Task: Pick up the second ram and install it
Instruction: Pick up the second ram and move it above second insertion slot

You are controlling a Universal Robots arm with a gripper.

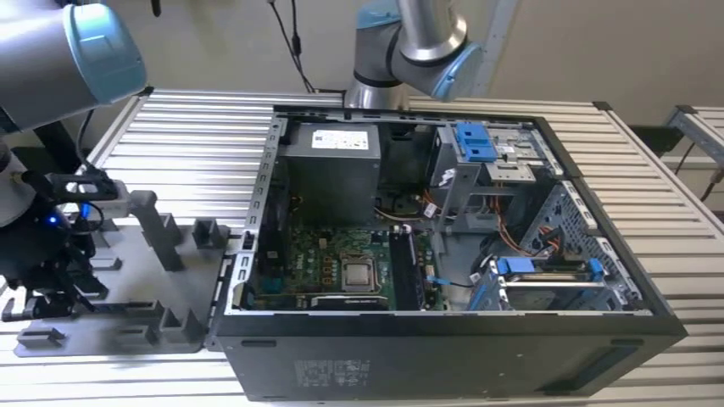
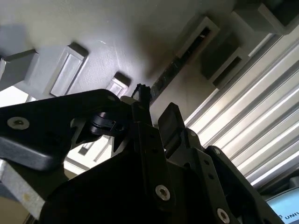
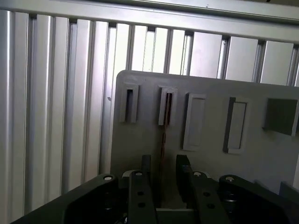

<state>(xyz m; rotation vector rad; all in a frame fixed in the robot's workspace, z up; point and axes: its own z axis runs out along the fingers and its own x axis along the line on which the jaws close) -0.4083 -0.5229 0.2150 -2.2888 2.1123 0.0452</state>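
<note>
Two dark fingers (image 3: 145,171) of the gripper (image 3: 163,159) stand apart. In the first wrist view the second ram (image 3: 163,128) runs on edge through the gap between them, with a sliver of space on either side, so the jaws straddle the stick without clamping it. The second wrist view shows the same: the fingertips flank the near end of the dark strip, which runs away from them into a narrow raised socket.

The ram stands upright on its long edge in the grey holder tray (image 3: 138,144), its far end seated in one of the slotted posts. Other raised rectangular posts stand in a row beside it.

In the exterior view the gripper hangs low over the tray at the exterior view's left, pointing down at it, with the wrist directly above. A thick grey link of the arm (image 1: 46,47) with a pale blue cap crosses the upper left corner, and the arm's base column rises behind the open computer case (image 1: 453,356). The case lies on the slatted metal table (image 1: 186,144), just beside the tray, with its motherboard (image 1: 328,263) exposed.
</note>
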